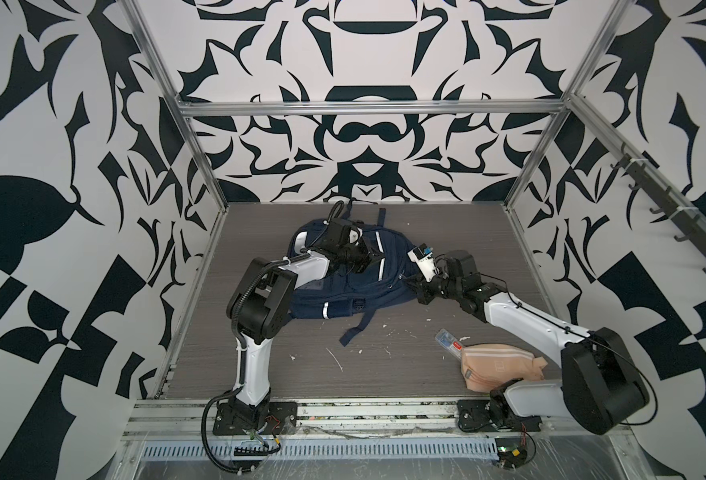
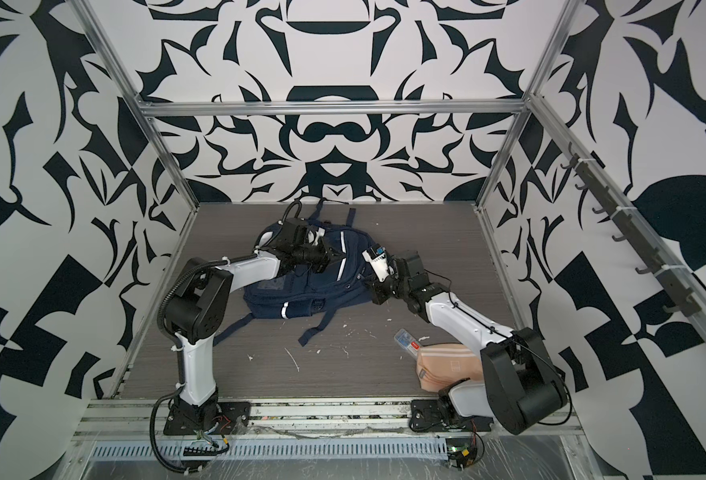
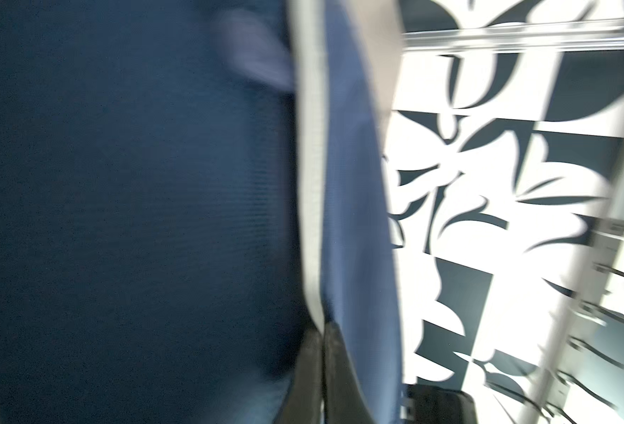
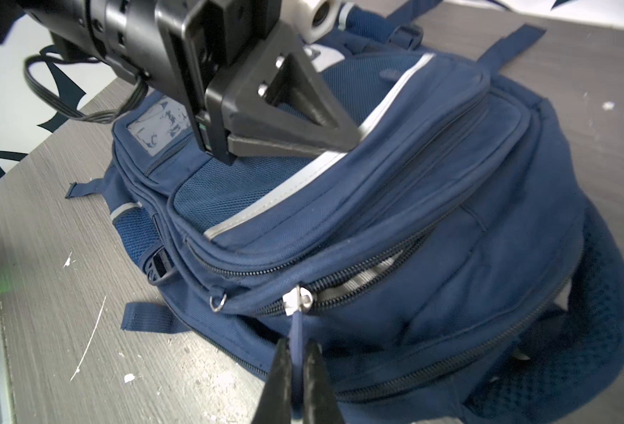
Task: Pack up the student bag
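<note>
The student bag (image 1: 343, 291) (image 2: 297, 295) lies flat at the back middle of the table, navy with white stripes. My left gripper (image 1: 378, 259) (image 2: 336, 254) (image 4: 354, 143) rests on its upper front pocket. It is shut on a fold of the bag's fabric by a white stripe (image 3: 312, 183), with the gripper (image 3: 323, 330) pinching that edge. My right gripper (image 1: 408, 283) (image 2: 370, 286) (image 4: 297, 345) is at the bag's right side, shut on the blue zipper pull (image 4: 297, 323). The zipper (image 4: 358, 282) past the slider gapes slightly.
A peach-pink striped pouch (image 1: 496, 361) (image 2: 446, 361) lies at the front right beside my right arm. A clear plastic case (image 1: 449, 338) (image 2: 407, 338) sits just behind it. A loose bag strap (image 1: 357, 328) trails forward. White scraps dot the table (image 1: 334, 357).
</note>
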`<control>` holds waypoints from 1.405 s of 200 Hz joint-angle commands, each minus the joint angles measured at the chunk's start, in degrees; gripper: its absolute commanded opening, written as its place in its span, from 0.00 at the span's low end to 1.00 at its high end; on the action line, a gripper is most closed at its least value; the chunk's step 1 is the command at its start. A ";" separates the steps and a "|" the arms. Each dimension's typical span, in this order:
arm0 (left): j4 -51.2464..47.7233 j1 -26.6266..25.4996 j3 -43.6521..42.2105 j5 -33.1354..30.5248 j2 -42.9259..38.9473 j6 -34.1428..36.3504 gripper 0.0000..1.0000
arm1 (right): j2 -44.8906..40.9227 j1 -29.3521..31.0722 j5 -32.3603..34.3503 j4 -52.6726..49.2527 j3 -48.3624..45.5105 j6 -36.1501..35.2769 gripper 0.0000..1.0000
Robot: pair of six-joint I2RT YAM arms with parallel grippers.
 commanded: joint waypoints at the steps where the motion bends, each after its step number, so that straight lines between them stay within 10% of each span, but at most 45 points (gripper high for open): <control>1: 12.30 -0.63 2.12 1.39 -1.97 -5.96 0.00 | -2.14 0.31 -1.61 2.22 3.49 -2.57 0.00; 125: 15.95 -0.70 7.01 -7.48 -6.72 -12.41 0.00 | -6.82 8.24 2.77 -9.83 5.32 -14.00 0.00; 213: 16.47 -2.30 4.35 -14.36 -8.96 -13.79 0.00 | 4.56 25.06 21.56 11.16 7.53 -0.34 0.00; 281: 15.58 -1.82 0.66 -15.32 -11.30 -12.65 0.00 | 3.68 26.33 23.37 14.50 6.02 4.47 0.06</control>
